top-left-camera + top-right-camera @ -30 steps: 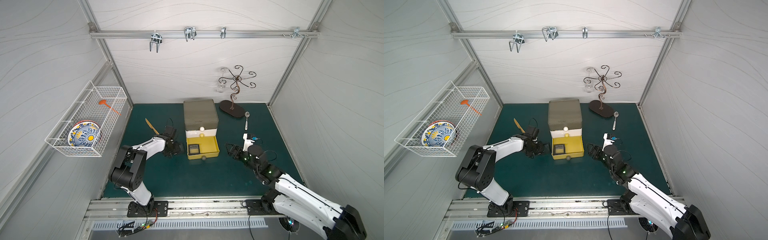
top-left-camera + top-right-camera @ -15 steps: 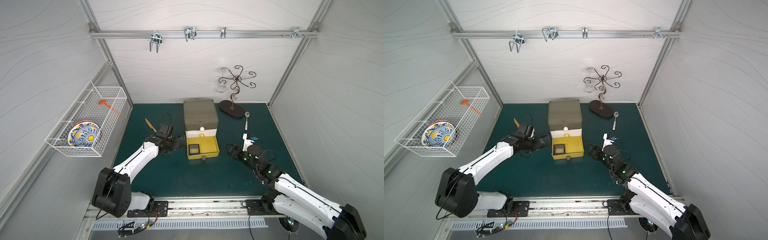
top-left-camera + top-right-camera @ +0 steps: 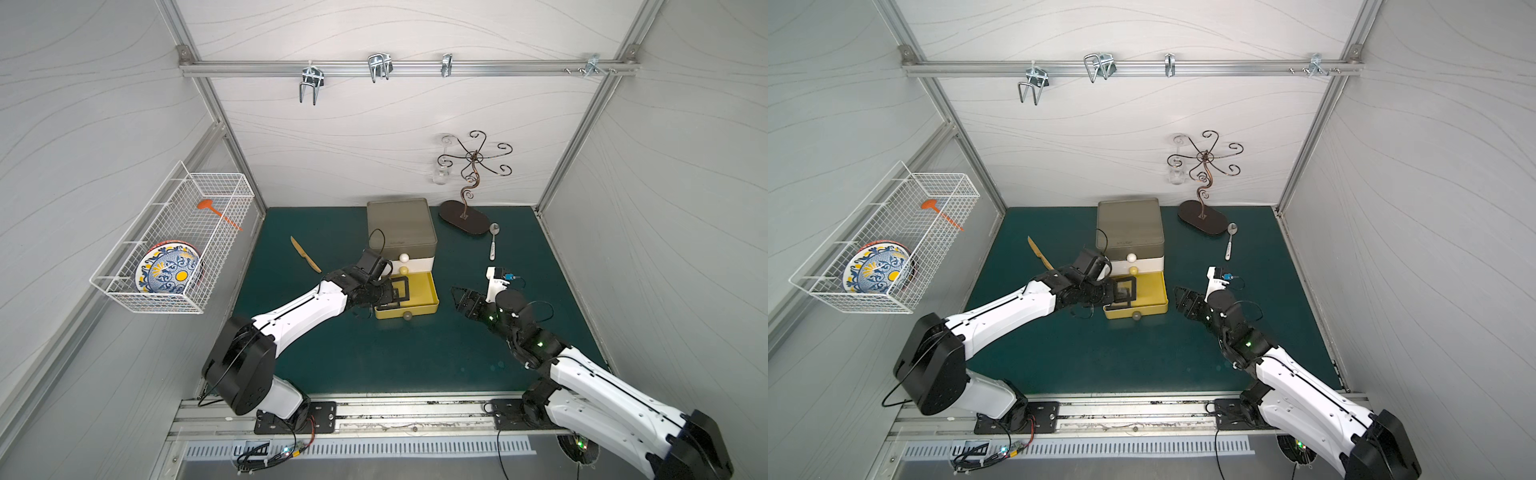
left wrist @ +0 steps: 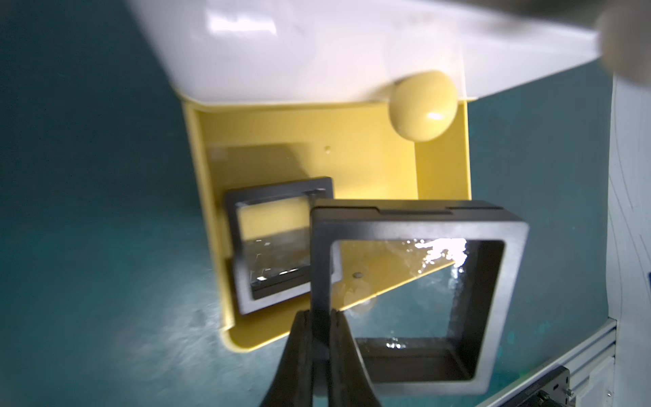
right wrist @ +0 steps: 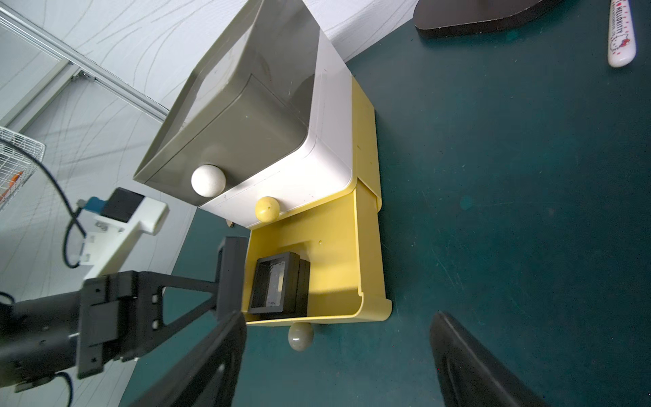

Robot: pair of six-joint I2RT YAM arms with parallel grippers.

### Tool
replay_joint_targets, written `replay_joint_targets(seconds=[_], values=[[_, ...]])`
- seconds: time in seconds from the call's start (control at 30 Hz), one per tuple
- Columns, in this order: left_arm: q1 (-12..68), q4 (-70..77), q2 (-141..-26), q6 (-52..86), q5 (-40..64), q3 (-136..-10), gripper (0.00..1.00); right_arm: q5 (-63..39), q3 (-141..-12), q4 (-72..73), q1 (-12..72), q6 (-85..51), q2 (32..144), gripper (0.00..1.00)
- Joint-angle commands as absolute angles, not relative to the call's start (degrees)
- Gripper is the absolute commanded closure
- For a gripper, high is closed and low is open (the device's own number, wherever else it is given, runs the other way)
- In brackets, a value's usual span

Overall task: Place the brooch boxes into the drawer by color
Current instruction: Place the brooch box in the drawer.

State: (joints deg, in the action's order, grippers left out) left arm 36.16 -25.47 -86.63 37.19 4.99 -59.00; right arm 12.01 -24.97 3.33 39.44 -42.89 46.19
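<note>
The drawer (image 3: 401, 226) is a three-tier chest standing mid-table in both top views, seen again as the drawer (image 3: 1128, 224). Its yellow bottom tier (image 3: 422, 291) is pulled out. Two black brooch boxes (image 4: 278, 186) lie stacked at the tier's left side, also visible as brooch boxes (image 5: 281, 282). My left gripper (image 4: 318, 327) is shut on the frame of another black brooch box (image 4: 415, 218), holding it roughly flat above the tier's left front part (image 3: 400, 289). My right gripper (image 5: 338, 324) is open and empty, on the mat right of the tier (image 3: 459, 297).
A wooden knife (image 3: 305, 254) lies left of the chest. A spoon (image 3: 493, 241) and a wire jewellery stand (image 3: 464, 218) sit at the back right. A wire basket (image 3: 174, 245) with a patterned plate hangs on the left wall.
My left arm has stretched out and carried the black box rightward, from beside the chest to over the open yellow tier. My right arm has barely moved.
</note>
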Motion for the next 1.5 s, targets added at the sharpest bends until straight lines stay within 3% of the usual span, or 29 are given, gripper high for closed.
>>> replay_joint_targets(seconds=[0.0,0.5,0.77,1.33,1.4,1.43,1.47], values=[[37.4,-21.7,-89.5,38.5,4.9,-63.5,1.00,13.4,-24.4,2.0,39.2,-41.7,44.3,0.13],[40.0,-21.9,-97.6,38.3,4.9,-68.3,1.00,14.3,-22.7,1.1,39.0,-41.8,42.0,0.13],[40.1,-22.9,-97.8,37.9,3.5,-68.4,0.83,14.1,-22.6,1.6,39.1,-41.9,43.0,0.13],[40.1,-26.2,-89.7,36.5,-0.6,-68.9,0.73,9.5,-22.7,3.7,39.3,-40.5,45.8,0.15],[40.0,-27.6,-86.4,35.8,-3.0,-68.7,0.72,6.8,-23.0,4.7,39.5,-39.6,47.8,0.18],[39.8,-28.2,-84.9,35.3,-3.8,-68.6,0.72,5.5,-23.1,5.3,39.6,-39.0,49.3,0.26],[39.3,-28.7,-83.4,34.8,-4.4,-68.3,0.71,3.8,-23.2,6.3,39.8,-38.5,51.0,0.43]])
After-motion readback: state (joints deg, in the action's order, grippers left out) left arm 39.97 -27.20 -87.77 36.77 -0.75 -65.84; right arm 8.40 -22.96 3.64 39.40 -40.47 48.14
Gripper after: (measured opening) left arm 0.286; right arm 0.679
